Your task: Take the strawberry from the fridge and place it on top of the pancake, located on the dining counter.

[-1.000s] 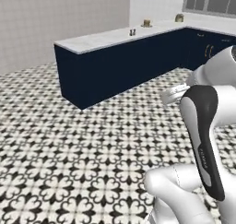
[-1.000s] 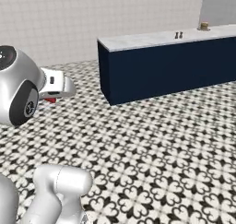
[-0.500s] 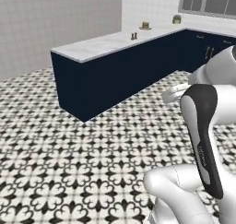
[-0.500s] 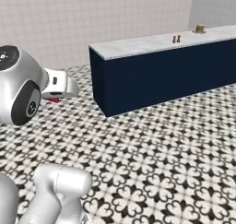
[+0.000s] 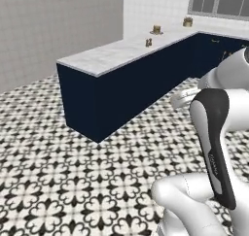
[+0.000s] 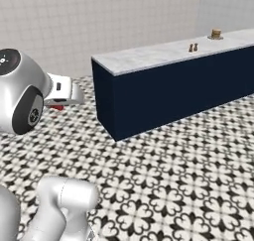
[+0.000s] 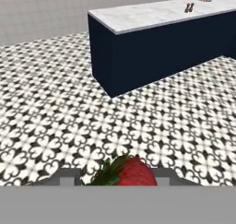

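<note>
Strawberry (image 7: 130,173) sits clamped in the pincer (image 7: 117,177), red body and green leaves showing between the two finger tips in the hand view, held above the patterned black-and-white floor (image 7: 55,121). Ahead stands the dining worktop (image 5: 121,53), marble over navy panels, with the pancake (image 6: 216,34) far along its top, well apart from the berry.

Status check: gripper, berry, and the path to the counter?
Gripper shut on small red strawberry, carried above the patterned floor. Long marble-topped navy dining counter ahead. Open tiled floor between, nothing in the way.
</note>
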